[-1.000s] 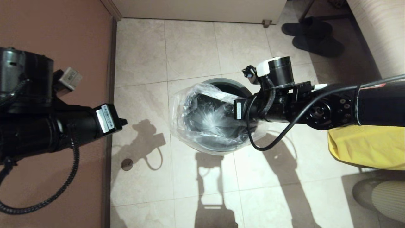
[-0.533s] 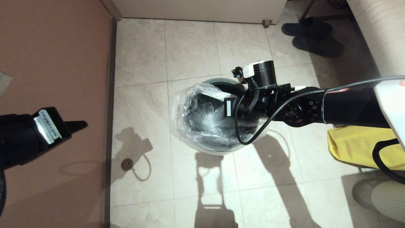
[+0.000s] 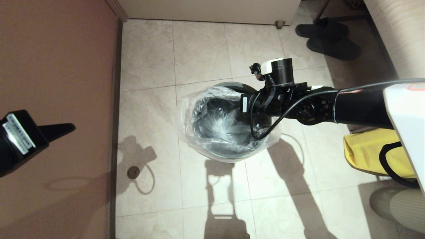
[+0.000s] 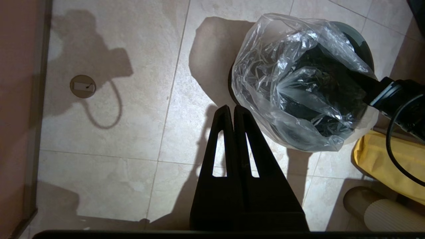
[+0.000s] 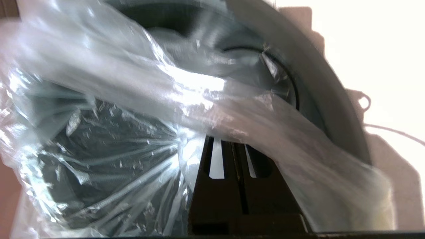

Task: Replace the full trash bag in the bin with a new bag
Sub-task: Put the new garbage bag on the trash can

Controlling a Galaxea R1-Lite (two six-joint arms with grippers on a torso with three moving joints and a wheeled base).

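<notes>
The floor [image 3: 206,49] is laid with large, square, matt beige tiles, and a flat reddish-brown panel [image 3: 56,66] borders its left edge. The bin [image 3: 232,87], round and dark grey with a lighter grey rim and a glossy black inside, stands on the tiles near the middle of the floor. The new bag [image 3: 189,122], a thin, crinkly, see-through film, sits inside the bin with its mouth draped loosely over the near and left parts of the rim; the far rim is bare. Its bottom seal gathers into a star of fine pleats inside the bin. An opaque yellow sack [image 3: 368,149] lies on the floor to the right of the bin, apart from it. 2 dark slippers [image 3: 327,36] rest by the far right edge of the floor. The right gripper [image 5: 232,146] reaches down into the bin under a fold of the bag, its black wedge-shaped fingers pressed together, with nothing visibly clamped between them. The left gripper [image 4: 232,111] hangs over the floor's left edge, well apart from the bin, its fingers together on nothing. A small round metal drain cap [image 3: 133,172] is set in a tile near the left edge
</notes>
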